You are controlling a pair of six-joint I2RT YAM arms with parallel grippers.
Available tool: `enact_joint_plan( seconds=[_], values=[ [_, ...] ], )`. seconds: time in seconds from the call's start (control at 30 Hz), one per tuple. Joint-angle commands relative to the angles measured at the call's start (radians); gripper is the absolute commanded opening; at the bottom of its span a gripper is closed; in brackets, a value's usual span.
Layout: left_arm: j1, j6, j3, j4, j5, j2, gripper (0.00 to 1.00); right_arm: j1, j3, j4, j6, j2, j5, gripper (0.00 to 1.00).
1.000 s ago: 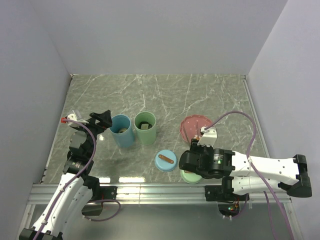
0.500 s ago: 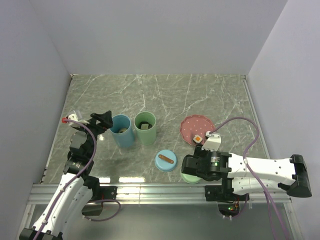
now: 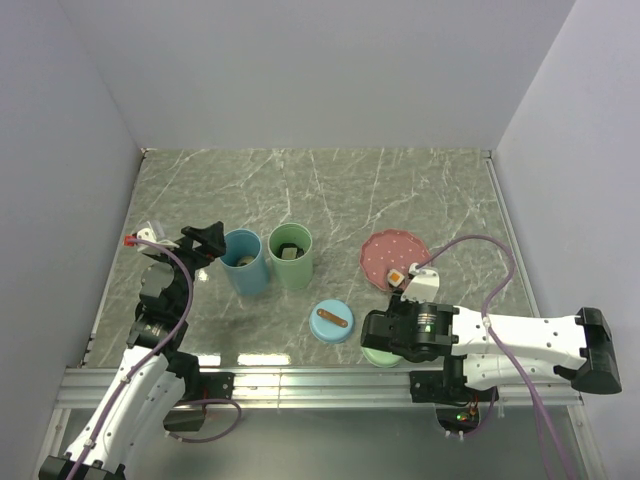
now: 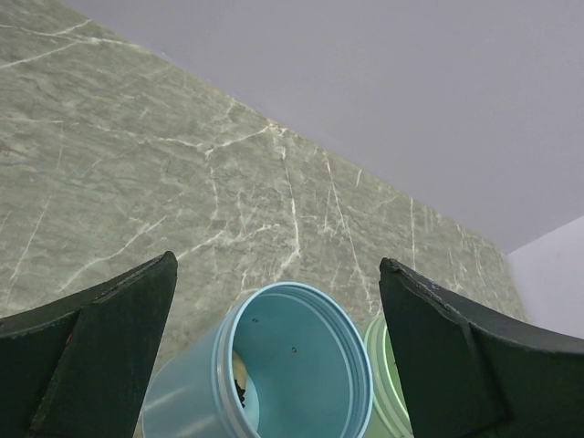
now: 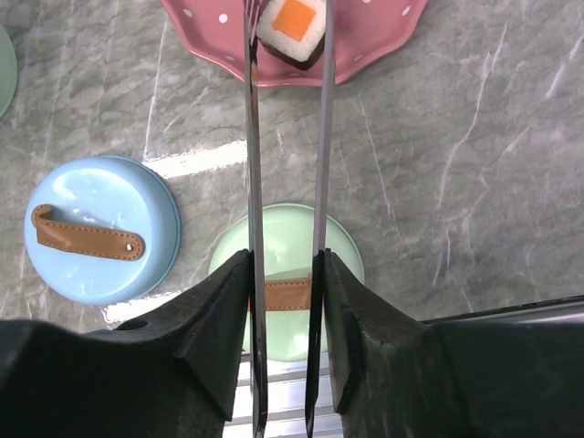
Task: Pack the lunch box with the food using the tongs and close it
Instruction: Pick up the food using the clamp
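Tongs (image 5: 254, 164) in right claw (image 5: 283, 265) squeezed narrower than a sec ago, pinching orange-topped piece (image 5: 292, 26) at plate (image 5: 383, 27); we think lift is next. Left claw (image 4: 274, 265) wide.

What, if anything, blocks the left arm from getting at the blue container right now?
Probably nothing, so yes: the left gripper is open right at the blue container, nothing between them; the green container stands beside it.

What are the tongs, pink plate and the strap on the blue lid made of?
Tongs: metal, probably steel; thin grey arms with bright glints. Pink plate: likely matte plastic or melamine, white dots; unsure. Strap on the blue lid: brown leather or imitation, matte, small stud at one end.
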Motion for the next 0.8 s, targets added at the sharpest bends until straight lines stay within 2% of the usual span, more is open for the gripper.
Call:
enact_joint_plan(
  seconds=[0.0,0.2,0.53,0.63,0.77],
  values=[
    [0.006,-0.01,0.0,0.042,0.017,-0.017,1.0,0.003,0.022,0.004,0.013,0.009,0.038,0.4],
    [0.006,-0.01,0.0,0.04,0.017,-0.02,0.99,0.003,0.036,-0.005,0.011,0.023,0.049,0.36],
    [0.004,-0.01,0.002,0.04,0.017,-0.018,0.99,-0.004,0.126,-0.036,-0.035,0.055,0.112,0.37],
    [0.006,-0.009,0.002,0.039,0.014,-0.02,0.99,-0.037,0.14,-0.001,-0.097,0.054,0.126,0.38],
    [0.006,-0.009,0.002,0.037,0.009,-0.018,1.0,-0.122,0.128,0.146,-0.266,0.037,0.113,0.38]
  ],
)
